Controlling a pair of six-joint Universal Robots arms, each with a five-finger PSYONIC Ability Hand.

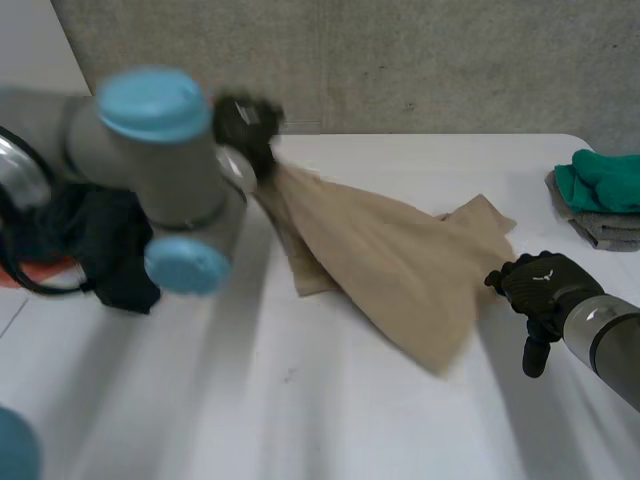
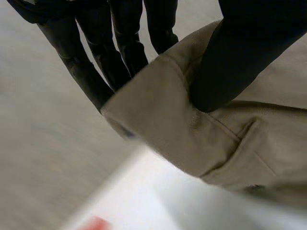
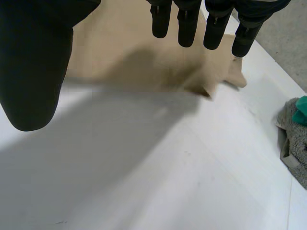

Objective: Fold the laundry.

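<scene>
A tan cloth (image 1: 400, 255) is pulled up off the white table (image 1: 300, 400) at its far left end and trails down to the right. My left hand (image 1: 248, 125) grips that raised end; in the left wrist view the thumb (image 2: 230, 62) pinches the cloth's hemmed edge (image 2: 168, 110) against the fingers (image 2: 96, 62). My right hand (image 1: 535, 285) hovers just off the cloth's near right edge, fingers (image 3: 192, 24) straight and apart from the thumb (image 3: 33, 67), holding nothing. The tan cloth (image 3: 144, 57) lies beyond its fingertips.
A folded stack, green cloth (image 1: 605, 180) on grey cloth (image 1: 605, 228), sits at the table's far right edge; the same grey cloth (image 3: 295, 143) lies beside my right hand. Something orange (image 1: 35, 272) lies on the table's left side, behind my left arm (image 1: 150, 170).
</scene>
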